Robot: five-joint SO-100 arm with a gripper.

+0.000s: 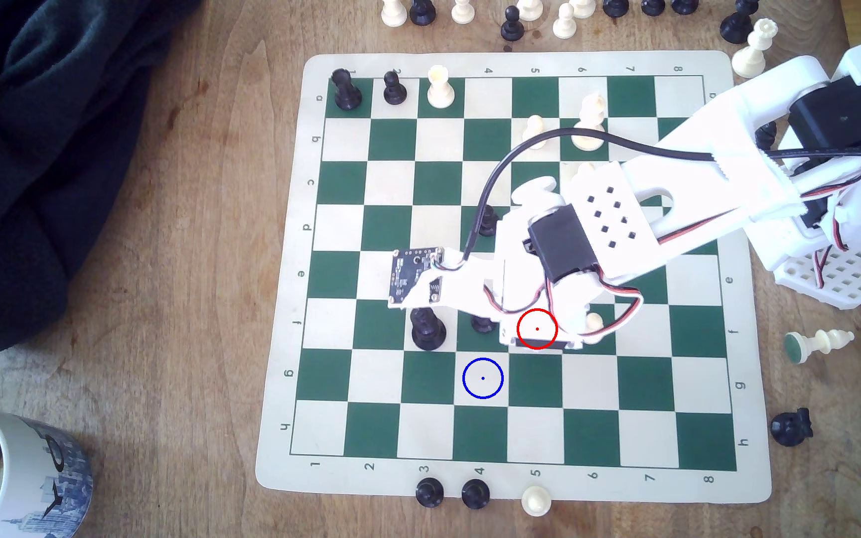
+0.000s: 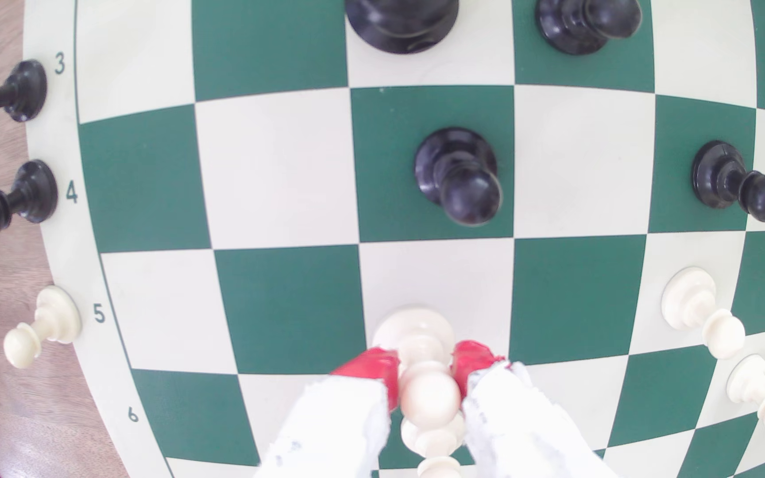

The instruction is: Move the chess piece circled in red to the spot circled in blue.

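Board (image 1: 283, 362) overhead — wrist view: gripper (image 2: 426, 372) pinching pawn (image 2: 422, 349).

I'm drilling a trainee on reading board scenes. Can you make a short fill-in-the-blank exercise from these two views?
1. The gripper has its red-tipped fingers on either side of a ____ pawn.
2. The blue ring marks a ____ square.
3. In the exterior view, the blue ring lies in the row lettered ____.
4. By the numeral 5 on the board's border stands a ____ pawn.

Missing words: cream-white; cream; g; cream-white
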